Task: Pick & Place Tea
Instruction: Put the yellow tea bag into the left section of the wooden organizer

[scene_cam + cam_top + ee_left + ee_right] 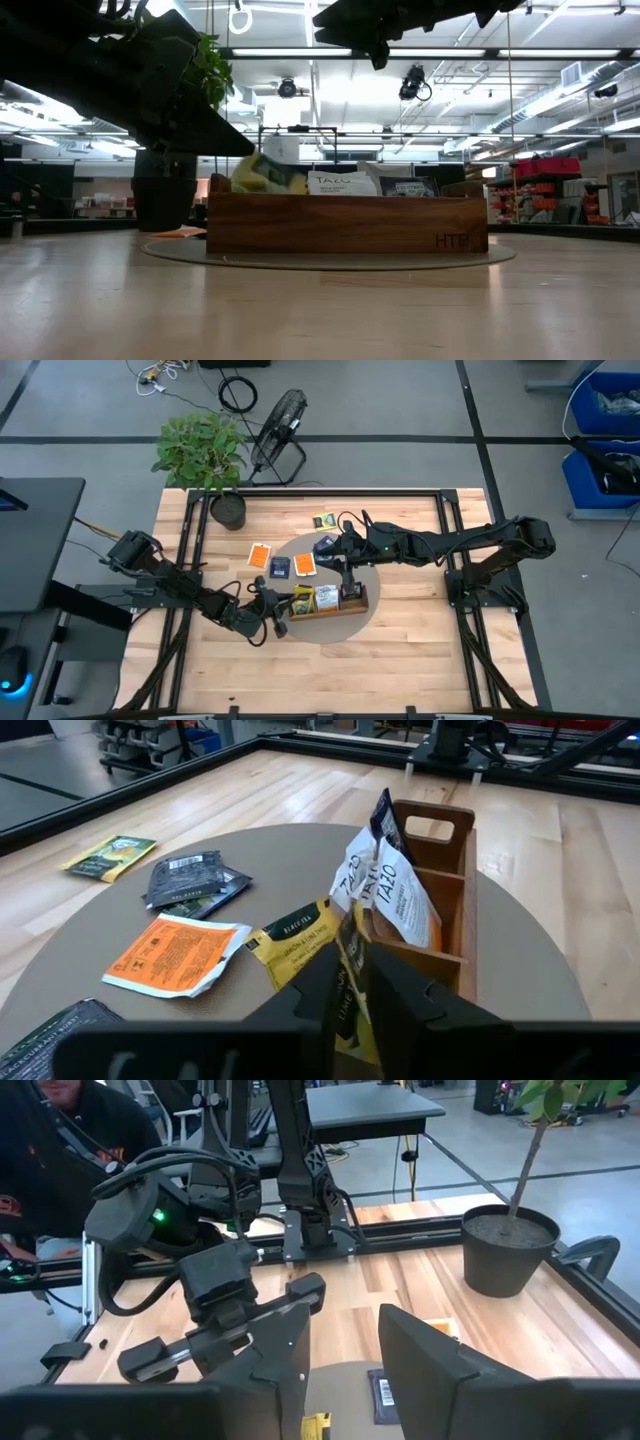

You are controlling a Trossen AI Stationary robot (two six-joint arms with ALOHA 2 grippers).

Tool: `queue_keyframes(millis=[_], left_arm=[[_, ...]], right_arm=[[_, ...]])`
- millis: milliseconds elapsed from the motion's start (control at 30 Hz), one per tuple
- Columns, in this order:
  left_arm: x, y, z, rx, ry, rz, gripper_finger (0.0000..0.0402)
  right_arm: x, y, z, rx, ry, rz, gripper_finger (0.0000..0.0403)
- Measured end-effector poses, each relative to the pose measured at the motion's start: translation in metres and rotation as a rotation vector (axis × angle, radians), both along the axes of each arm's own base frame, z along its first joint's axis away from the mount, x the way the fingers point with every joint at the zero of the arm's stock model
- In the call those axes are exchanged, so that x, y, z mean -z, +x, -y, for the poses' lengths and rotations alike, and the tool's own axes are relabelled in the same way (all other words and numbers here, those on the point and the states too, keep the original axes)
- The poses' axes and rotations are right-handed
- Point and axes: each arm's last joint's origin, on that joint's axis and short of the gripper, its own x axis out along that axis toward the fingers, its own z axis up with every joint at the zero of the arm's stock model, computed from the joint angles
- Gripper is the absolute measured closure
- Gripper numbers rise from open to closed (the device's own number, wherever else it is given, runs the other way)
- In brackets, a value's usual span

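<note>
Dark fingers [315, 985] of the left gripper [350, 960] fill the front of its wrist view, closed on a yellow packet [352, 1005] at the near end of the wooden tray [340, 610]. Just past them, white packets [385, 885] and a dark one stand upright in the tray's compartments.

From above, the tray lies on the front part of a round grey mat [330, 632] in the middle of the table [400, 660]. The left gripper sits at the tray's left end, and its arm reaches in from the table's left edge. A wide band of bare wood runs along the front of the table, with more on the right side beneath the right arm. Black rails frame the tabletop. A potted plant [228, 510] stands in the far left corner.

The right gripper [345, 560] hangs above the mat just behind the tray, with its fingers apart and nothing between them. Loose tea lies behind the tray. An orange packet [304, 564] and a dark blue packet [279, 567] lie side by side on the mat. A second orange packet [260, 555] lies at the mat's left edge. A dark packet [325, 544] lies near the right gripper. A green packet [323, 520] lies on bare wood beyond the mat. A person [40, 1150] sits beyond the table's left side.
</note>
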Motion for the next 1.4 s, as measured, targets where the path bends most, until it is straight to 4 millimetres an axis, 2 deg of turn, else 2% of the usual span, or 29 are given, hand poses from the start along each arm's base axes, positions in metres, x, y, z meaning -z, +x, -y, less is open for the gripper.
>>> queue_keyframes(millis=[300,467,633,800,900,1033,1167,1267,1400], left_arm=[[0.000,0.000,0.000,-0.012,0.013,0.001,0.0266],[-0.001,0.000,0.000,-0.004,0.058,-0.017,0.0229],[-0.007,0.002,0.000,-0.009,0.098,0.017,0.0210],[-0.013,0.006,-0.004,-0.029,0.106,0.059,0.0207],[-0.017,0.008,-0.008,-0.038,0.095,0.083,0.0207],[-0.025,0.008,-0.009,-0.006,0.087,0.100,0.0206],[-0.034,0.003,-0.006,0.029,0.113,0.101,0.0206],[-0.038,0.000,-0.001,0.052,0.118,0.105,0.0206],[-0.039,-0.004,0.005,0.080,0.119,0.095,0.0206]], right_arm=[[0.003,-0.001,0.001,-0.016,0.012,-0.037,0.0273],[0.005,-0.002,0.012,0.021,0.025,-0.059,0.0273],[0.009,-0.006,0.041,0.118,0.081,-0.145,0.0273],[-0.014,-0.011,0.083,0.196,0.224,-0.223,0.0273],[-0.029,-0.010,0.102,0.239,0.235,-0.288,0.0273],[-0.040,-0.002,0.123,0.209,0.171,-0.424,0.0273],[-0.035,0.014,0.138,0.089,-0.063,-0.588,0.0274],[-0.020,0.026,0.147,-0.048,-0.225,-0.710,0.0281],[0.008,0.037,0.158,-0.179,-0.334,-0.813,0.0301]])
